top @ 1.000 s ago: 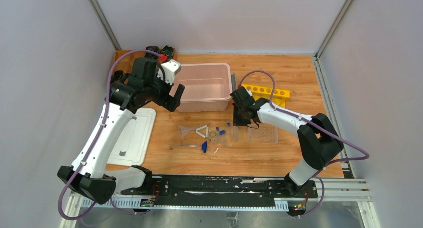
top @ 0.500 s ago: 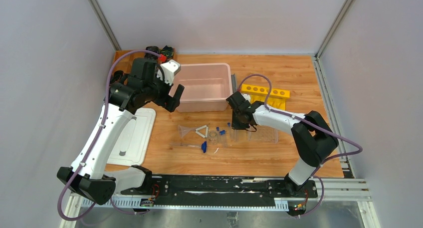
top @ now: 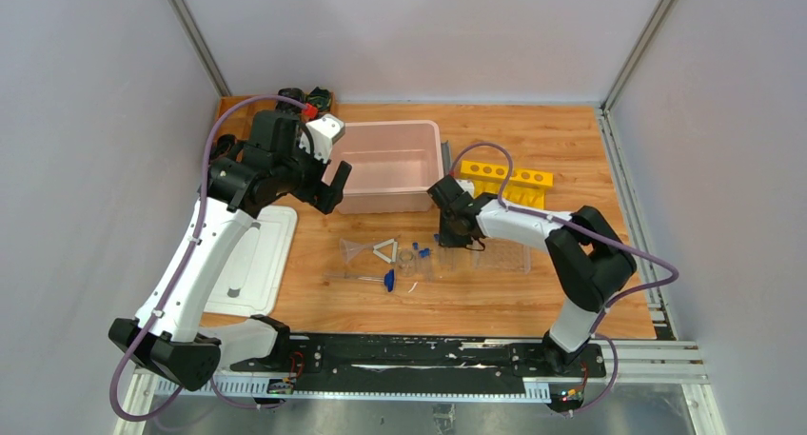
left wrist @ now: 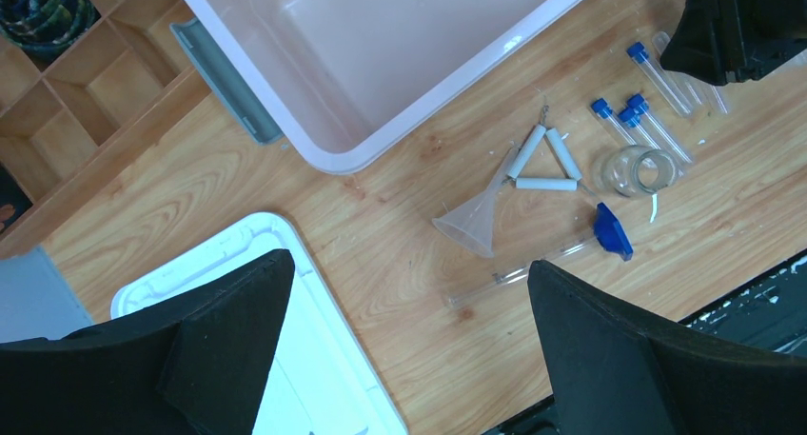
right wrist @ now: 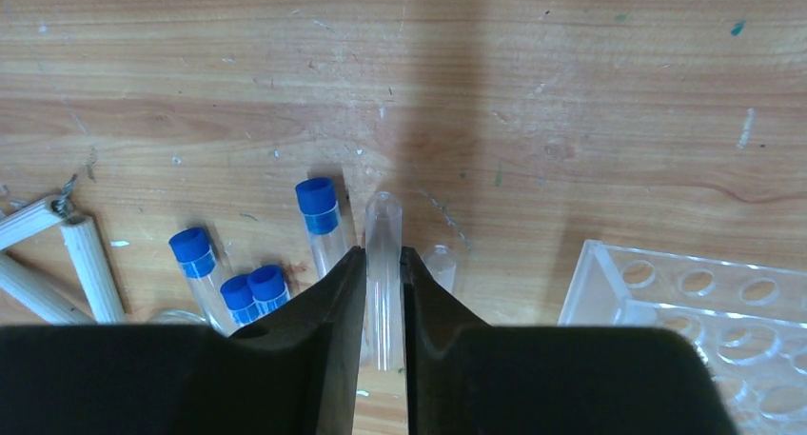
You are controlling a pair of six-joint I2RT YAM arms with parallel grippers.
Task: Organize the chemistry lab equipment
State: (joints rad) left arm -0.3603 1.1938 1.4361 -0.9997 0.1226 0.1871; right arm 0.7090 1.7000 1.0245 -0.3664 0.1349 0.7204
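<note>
Nearest item: the blue-tipped thin clear rod (left wrist: 533,266) is lying alone on the wooden table, closest to our bases.
Loose row: the clear plastic funnel (left wrist: 473,224), the white tube-sided triangle (left wrist: 545,164), the tiny clear round dish (left wrist: 639,170) and the blue-capped clear tubes (right wrist: 319,216) are all lying flat just beyond it, not yet sorted.
Right gripper (right wrist: 383,264): we are opening both fingers around an uncapped clear tube (right wrist: 383,221); it is lying on the wood beside the capped ones.
Step in hand: we are judging this as the pick of that tube.
Next move: gripping it, lifting it, tipping it upright, then lowering it into a hole of the clear plastic tube rack (right wrist: 685,302) just beside us on the right.
Left gripper (left wrist: 407,273): we are hovering with fingers spread wide, holding nothing.
Farther back: the empty pale pink plastic tub (top: 392,124) and a yellow holed rack (top: 509,176) are waiting.
</note>
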